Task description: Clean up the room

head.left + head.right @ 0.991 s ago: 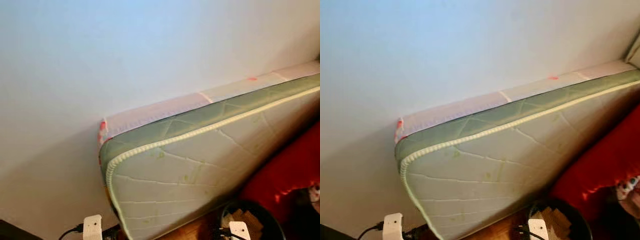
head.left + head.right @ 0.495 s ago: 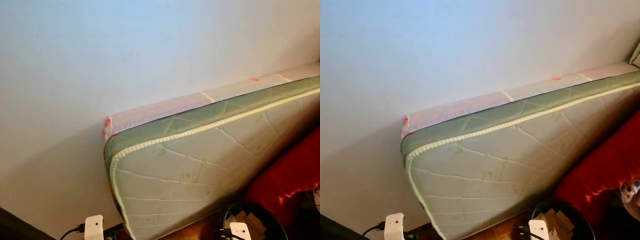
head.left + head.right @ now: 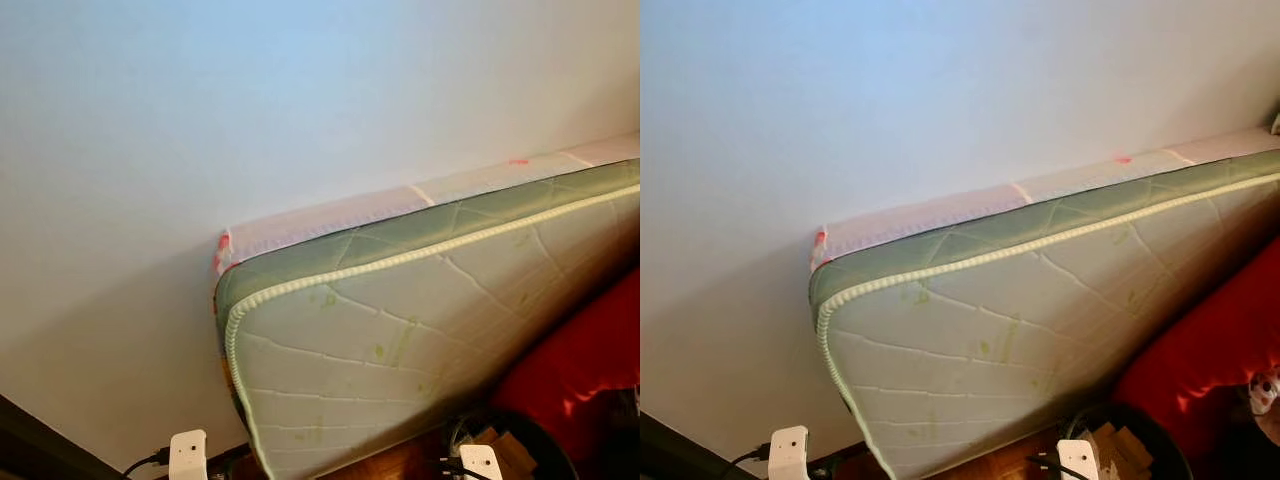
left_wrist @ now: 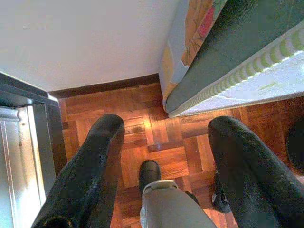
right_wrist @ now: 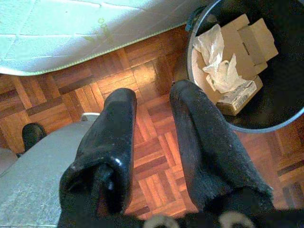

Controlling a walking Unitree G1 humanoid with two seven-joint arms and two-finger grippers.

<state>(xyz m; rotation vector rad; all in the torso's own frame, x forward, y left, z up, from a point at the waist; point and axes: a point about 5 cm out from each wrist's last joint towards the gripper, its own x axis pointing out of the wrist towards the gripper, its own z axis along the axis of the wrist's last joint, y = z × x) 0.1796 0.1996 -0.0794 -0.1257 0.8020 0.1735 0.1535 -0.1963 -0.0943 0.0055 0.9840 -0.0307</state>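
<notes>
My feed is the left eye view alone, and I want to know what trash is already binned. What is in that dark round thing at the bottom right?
Observer: It is a black round bin; the right wrist view shows brown cardboard pieces and crumpled white paper inside.
Operator: Is the right gripper holding anything?
Observer: No. The right gripper hangs over bare wooden parquet floor, fingers apart and empty.
Operator: And the left one?
Observer: The left gripper is open and empty, pointing down at the floor by the corner of the green-edged quilted mattress.
</notes>
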